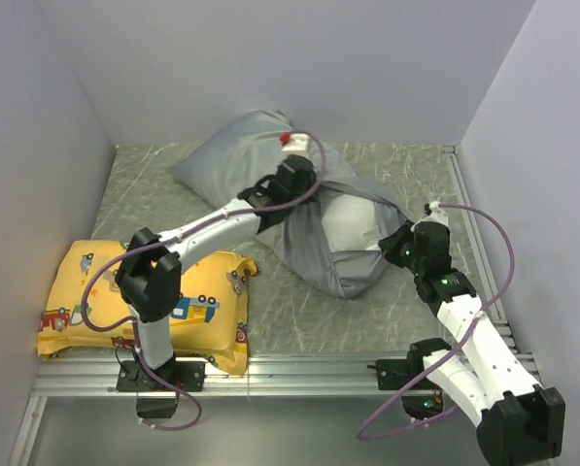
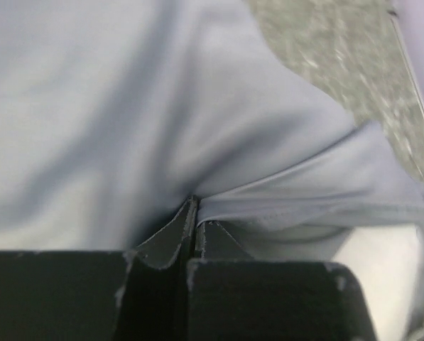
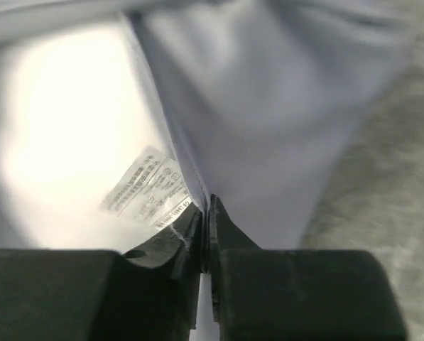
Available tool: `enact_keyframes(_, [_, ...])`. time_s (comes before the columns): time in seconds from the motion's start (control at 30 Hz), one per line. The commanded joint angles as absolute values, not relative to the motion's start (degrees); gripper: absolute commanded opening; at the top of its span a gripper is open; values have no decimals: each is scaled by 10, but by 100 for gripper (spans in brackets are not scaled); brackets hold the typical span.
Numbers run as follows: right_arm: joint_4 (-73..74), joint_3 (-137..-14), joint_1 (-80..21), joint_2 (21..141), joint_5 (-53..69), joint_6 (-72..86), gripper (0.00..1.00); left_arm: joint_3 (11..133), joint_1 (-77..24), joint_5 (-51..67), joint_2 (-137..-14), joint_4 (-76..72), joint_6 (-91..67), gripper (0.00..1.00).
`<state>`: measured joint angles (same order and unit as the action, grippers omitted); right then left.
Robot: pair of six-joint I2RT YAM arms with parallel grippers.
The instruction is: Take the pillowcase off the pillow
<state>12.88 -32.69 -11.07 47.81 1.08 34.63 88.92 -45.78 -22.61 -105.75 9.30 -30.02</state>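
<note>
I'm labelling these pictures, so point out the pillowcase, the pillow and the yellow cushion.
pillowcase [image 1: 226,155]: top view, upper left bulge of the grey fabric.
pillow [image 1: 353,223]: top view, white part showing at the cover's opening.
yellow cushion [image 1: 76,291]: top view, its left half.

left end effector [image 2: 195,206] and right end effector [image 3: 207,204] both pinched closed.

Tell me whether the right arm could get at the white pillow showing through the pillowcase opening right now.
Probably yes for reach: the bare pillow lies right beside the right jaws, nothing between. But they are shut on the pillowcase hem, so they would need to let go first.
</note>
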Motion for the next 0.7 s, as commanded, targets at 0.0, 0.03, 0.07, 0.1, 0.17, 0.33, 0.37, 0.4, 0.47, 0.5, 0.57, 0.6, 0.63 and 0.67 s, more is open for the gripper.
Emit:
enact_keyframes(0.0, [121, -296, -84, 446, -57, 346, 10, 866, -355, -223, -1014, 110, -336, 0])
enact_keyframes(0.03, [117, -281, -76, 443, -66, 349, 9, 861, -342, -220, -1004, 111, -341, 0])
enact_keyframes(0.07, [114, -272, -70, 441, -71, 355, 7, 850, -329, -219, -999, 116, -346, 0])
enact_keyframes(0.1, [108, -262, -64, 442, -70, 366, 6, 842, -317, -223, -993, 118, -359, 0])
enact_keyframes(0.17, [71, -225, -40, 450, -40, 380, 5, 810, -278, -215, -971, 106, -387, 0])
enact_keyframes(0.33, [-55, -200, -33, 596, 75, 438, 1, 776, -264, -120, -968, 73, -402, 0])
enact_keyframes(0.37, [-65, -206, -33, 597, 79, 438, 1, 780, -272, -120, -978, 73, -402, 0])
enact_keyframes(0.4, [-70, -214, -33, 632, 81, 435, 2, 781, -286, -118, -992, 79, -403, 0])
enact_keyframes(0.47, [-80, -234, -33, 651, 91, 432, 16, 767, -297, -99, -1000, 65, -401, 0])
enact_keyframes(0.5, [-82, -239, -33, 647, 91, 426, 23, 765, -308, -96, -1006, 62, -399, 0])
enact_keyframes(0.57, [-87, -236, -33, 626, 96, 416, 47, 766, -316, -98, -1014, 64, -397, 1])
enact_keyframes(0.6, [-83, -237, -33, 601, 85, 410, 53, 766, -322, -98, -1019, 63, -395, 1])
enact_keyframes(0.63, [-60, -247, -33, 588, 77, 403, 58, 766, -326, -98, -1021, 65, -393, 1])
enact_keyframes(0.67, [-49, -251, -34, 575, 72, 396, 66, 768, -329, -99, -1023, 66, -390, 2])
